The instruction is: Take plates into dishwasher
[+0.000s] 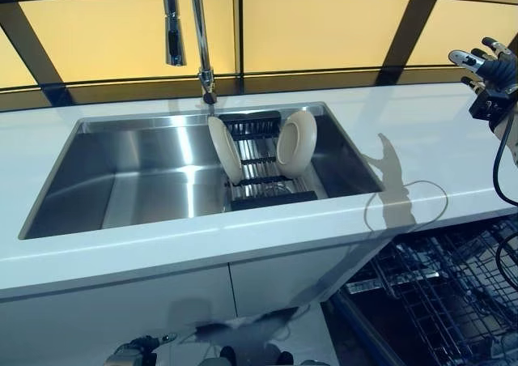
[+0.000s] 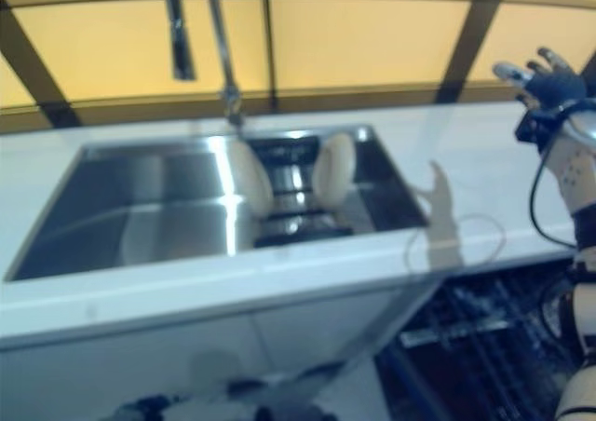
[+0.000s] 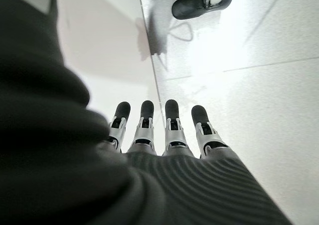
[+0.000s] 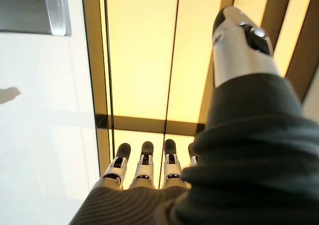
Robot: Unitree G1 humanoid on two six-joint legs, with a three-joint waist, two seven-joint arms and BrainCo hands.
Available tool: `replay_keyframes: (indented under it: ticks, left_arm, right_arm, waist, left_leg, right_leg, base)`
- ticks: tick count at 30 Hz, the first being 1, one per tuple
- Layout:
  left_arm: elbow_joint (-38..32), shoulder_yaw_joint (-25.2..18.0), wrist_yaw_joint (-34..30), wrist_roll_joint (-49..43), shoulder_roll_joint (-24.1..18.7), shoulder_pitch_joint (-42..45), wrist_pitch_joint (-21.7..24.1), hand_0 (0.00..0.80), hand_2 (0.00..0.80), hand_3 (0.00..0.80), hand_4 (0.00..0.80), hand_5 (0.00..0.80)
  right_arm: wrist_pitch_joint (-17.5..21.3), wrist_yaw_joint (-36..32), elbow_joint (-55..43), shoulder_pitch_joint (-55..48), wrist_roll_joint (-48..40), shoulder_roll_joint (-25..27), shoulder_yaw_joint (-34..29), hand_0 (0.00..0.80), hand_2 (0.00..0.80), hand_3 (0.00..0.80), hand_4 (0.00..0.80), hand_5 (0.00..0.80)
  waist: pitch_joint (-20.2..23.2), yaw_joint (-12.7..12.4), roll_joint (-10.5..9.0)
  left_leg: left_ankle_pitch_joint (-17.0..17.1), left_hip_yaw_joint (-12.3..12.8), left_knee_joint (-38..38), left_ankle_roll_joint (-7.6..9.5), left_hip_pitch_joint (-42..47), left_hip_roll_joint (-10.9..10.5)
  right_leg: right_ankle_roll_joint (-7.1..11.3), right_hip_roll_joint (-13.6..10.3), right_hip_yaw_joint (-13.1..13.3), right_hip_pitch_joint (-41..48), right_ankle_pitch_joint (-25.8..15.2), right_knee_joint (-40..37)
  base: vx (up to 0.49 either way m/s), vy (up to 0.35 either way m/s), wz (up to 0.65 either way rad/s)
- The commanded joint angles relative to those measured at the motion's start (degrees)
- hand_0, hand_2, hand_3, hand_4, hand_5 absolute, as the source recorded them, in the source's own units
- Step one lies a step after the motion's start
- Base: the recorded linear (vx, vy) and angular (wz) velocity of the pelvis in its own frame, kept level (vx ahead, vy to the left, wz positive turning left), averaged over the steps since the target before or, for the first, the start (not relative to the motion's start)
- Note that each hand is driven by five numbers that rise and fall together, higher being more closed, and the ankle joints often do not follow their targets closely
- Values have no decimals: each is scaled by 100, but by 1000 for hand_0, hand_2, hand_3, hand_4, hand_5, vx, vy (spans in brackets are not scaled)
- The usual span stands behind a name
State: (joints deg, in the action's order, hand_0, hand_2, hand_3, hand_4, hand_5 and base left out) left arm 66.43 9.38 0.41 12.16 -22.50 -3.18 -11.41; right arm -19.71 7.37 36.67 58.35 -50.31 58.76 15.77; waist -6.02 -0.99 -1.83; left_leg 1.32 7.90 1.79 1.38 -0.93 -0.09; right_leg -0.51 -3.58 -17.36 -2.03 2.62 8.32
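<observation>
Two cream plates stand on edge in a black rack (image 1: pixel 267 194) inside the steel sink (image 1: pixel 121 180): one on the left (image 1: pixel 224 148), one on the right (image 1: pixel 296 142). My right hand (image 1: pixel 489 73) is raised above the white counter at the far right, well away from the plates, fingers straight and empty; its fingers (image 4: pixel 144 168) point at the yellow wall. My left hand (image 3: pixel 164 135) hangs low, fingers straight, over the floor, holding nothing. The open dishwasher's wire rack (image 1: pixel 437 293) is at the lower right.
A chrome faucet (image 1: pixel 198 38) rises behind the sink. The white counter (image 1: pixel 421 131) runs around the sink. White cabinet doors (image 1: pixel 162 301) stand below it, left of the dishwasher.
</observation>
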Motion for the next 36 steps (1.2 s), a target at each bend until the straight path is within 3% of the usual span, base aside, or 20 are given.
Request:
replay_keyframes:
  ticks: [1, 2, 3, 5, 7, 10, 15, 20, 36]
  left_arm:
    - [-99, 167, -11, 82, -373, -6, 65, 0, 0, 0, 0, 0]
    - [-128, 140, 16, 183, -387, -24, 60, 0, 0, 0, 0, 0]
    - [-201, 71, 47, 296, -399, -44, 46, 0, 0, 0, 0, 0]
    - [-245, -22, 89, 318, -406, -74, 25, 0, 0, 0, 0, 0]
    - [-223, -121, 349, 722, -358, -48, -9, 0, 0, 0, 0, 0]
    - [-224, -218, 224, 307, -231, 117, 88, 0, 0, 0, 0, 0]
    - [-143, -114, 225, 310, -121, 264, 179, 0, 0, 0, 0, 0]
    - [-86, -81, 212, 206, -84, 365, 255, 0, 0, 0, 0, 0]
    - [-292, 18, 118, 194, -126, 390, 311, 0, 0, 0, 0, 0]
  right_arm:
    - [-20, 177, -248, 788, 510, 80, 183, 0, 0, 0, 0, 0]
    - [-14, 183, -321, 758, 775, 86, 183, 0, 0, 0, 0, 0]
    - [12, 230, -370, 765, 1167, 57, 230, 0, 0, 0, 0, 0]
    - [177, 230, -366, 722, 1082, 34, 176, 0, 0, 0, 0, 0]
    - [-54, 239, -377, 775, 1383, 49, 268, 0, 0, 0, 0, 0]
    - [-180, 28, -83, 972, 1322, 150, 513, 0, 0, 0, 0, 0]
    - [-401, -170, 5, 1284, 1473, 122, 786, 0, 0, 0, 0, 0]
    - [-649, -358, -36, 1243, 1325, -27, 898, 0, 0, 0, 0, 0]
    - [-1199, -640, -271, 760, 416, -750, 838, 0, 0, 0, 0, 0]
  waist:
    - [-35, -288, -220]
    - [-75, -297, -239]
    - [-157, -307, -292]
    - [-203, -374, -351]
    - [-174, -426, -428]
    - [-128, -587, -497]
    - [-86, -685, -444]
    - [-86, -730, -403]
    - [-374, -784, -367]
  left_leg:
    - [-449, -166, 246, -140, 210, 189]
    - [-460, -159, 307, -189, 191, 269]
    - [-547, -96, 406, -266, 213, 361]
    - [-574, 24, 531, -306, 134, 582]
    - [-470, 9, 530, -468, 107, 766]
    - [-215, -23, 236, -611, 138, 895]
    - [88, -70, -253, -754, 212, 915]
    - [258, -116, -575, -812, 258, 870]
    - [315, -139, -659, -800, 115, 850]
  right_leg:
    - [779, -705, 631, 18, -288, 348]
    - [808, -828, 631, 27, -408, 138]
    - [903, -1130, 573, -147, -836, -88]
    - [974, -1074, 441, -7, -653, -357]
    - [969, -907, 275, 171, -555, -540]
    - [924, -811, 20, 421, -469, -710]
    - [906, -805, -321, 617, -461, -905]
    - [926, -811, -461, 688, -497, -1036]
    - [948, -840, -442, 546, -543, -1069]
  base:
    - [59, -224, 28]
    - [30, -283, 16]
    - [-17, -308, 7]
    - [2, -304, -6]
    - [70, -272, -3]
    - [94, -139, 31]
    - [55, 8, 9]
    - [45, 45, 11]
    - [9, 9, 2]
